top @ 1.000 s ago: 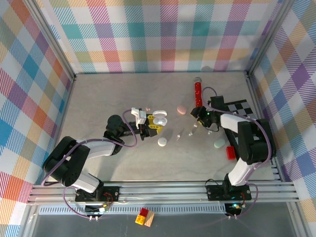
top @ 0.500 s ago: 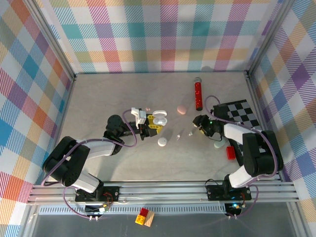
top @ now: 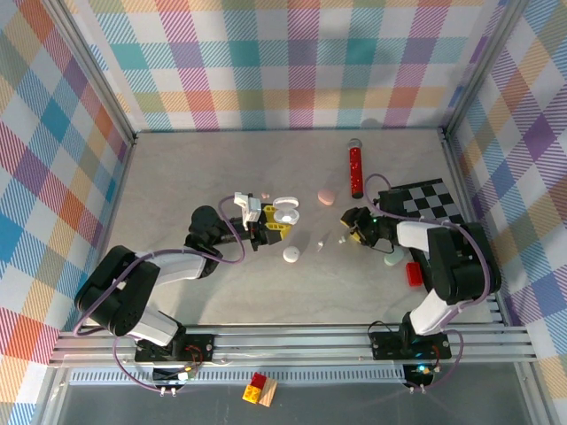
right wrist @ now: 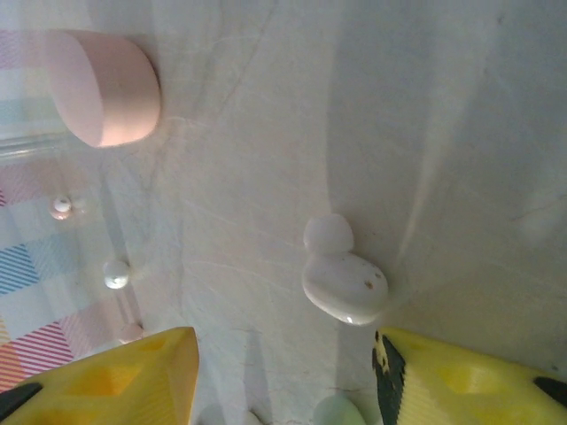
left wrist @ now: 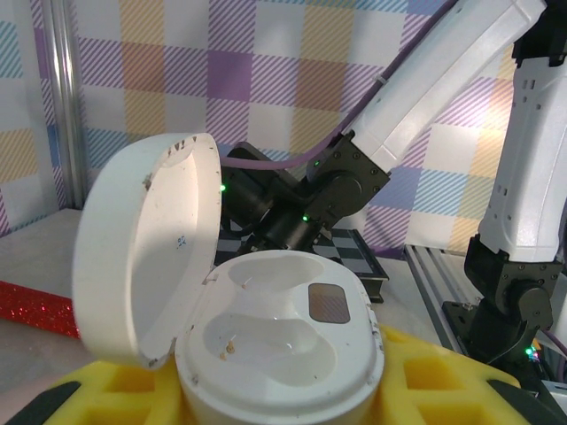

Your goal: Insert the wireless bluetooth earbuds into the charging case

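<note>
One charging case (left wrist: 292,350) held open, two white earbuds loose on the table (right wrist: 266,133).
We see the left gripper (top: 276,224) clamped on the case, its lid (left wrist: 146,257) tipped up. The right gripper (right wrist: 283,381) has its jaws apart above the table; one white earbud lies just ahead of the gap, close by one yellow finger (right wrist: 461,376). A pink case (right wrist: 102,88) sits well beyond.

Robotics lab test cell, plaid walls (top: 292,62), aluminium rails (top: 292,343)
</note>
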{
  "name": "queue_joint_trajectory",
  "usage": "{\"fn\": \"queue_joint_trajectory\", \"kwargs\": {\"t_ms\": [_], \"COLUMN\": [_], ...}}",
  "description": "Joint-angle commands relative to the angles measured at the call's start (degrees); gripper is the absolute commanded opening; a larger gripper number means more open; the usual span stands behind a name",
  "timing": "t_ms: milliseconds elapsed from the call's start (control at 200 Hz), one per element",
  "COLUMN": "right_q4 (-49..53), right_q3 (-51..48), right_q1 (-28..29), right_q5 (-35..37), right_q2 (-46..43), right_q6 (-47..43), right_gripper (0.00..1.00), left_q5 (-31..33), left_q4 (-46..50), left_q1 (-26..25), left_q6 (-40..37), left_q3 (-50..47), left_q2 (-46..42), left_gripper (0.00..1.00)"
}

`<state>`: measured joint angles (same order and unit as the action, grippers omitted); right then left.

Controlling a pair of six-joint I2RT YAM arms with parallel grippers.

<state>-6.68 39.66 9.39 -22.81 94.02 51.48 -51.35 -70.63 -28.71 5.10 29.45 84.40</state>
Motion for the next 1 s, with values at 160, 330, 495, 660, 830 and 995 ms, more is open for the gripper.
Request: {"fn": "queue_joint_trajectory", "kwargs": {"t_ms": [160, 330, 495, 660, 830, 995], "right_q4": [-0.09, 1.16, -0.17, -0.4, -0.8, -1.57], "right_q3": [3.58, 6.15, 8.02, 9.7, 11.45, 11.91], "right_q1": [-0.22, -0.68, -0.95, -0.99, -1.14, -1.21], "right_q5": [2.09, 2.86, 1.1, 1.97, 1.55, 1.19], "right_q2": [2.12, 3.97, 6.95, 8.48, 10.53, 11.6], "right_q6": [-1.53, -2.96, -2.45, -2.86, -3.17, -3.02], "right_gripper": [0.54, 0.54, 0.54, 0.54, 0.51, 0.45], "left_q5": [-0.21, -0.28, -0.22, -0.15, -0.19, -0.29], "left_q4": [-0.59, 1.47, 1.92, 2.39, 2.51, 2.52], "left_q1": [0.42, 0.61, 0.85, 1.11, 1.35, 1.44], "left_q6": [-1.18, -2.68, -3.04, -3.3, -3.45, -3.57], "left_q3": [0.14, 0.08, -0.23, -0.68, -0.7, -0.67], "left_q2": [-2.38, -3.19, -3.45, -3.8, -3.54, -3.37], "left_gripper": [0.34, 0.34, 0.34, 0.34, 0.34, 0.34]}}
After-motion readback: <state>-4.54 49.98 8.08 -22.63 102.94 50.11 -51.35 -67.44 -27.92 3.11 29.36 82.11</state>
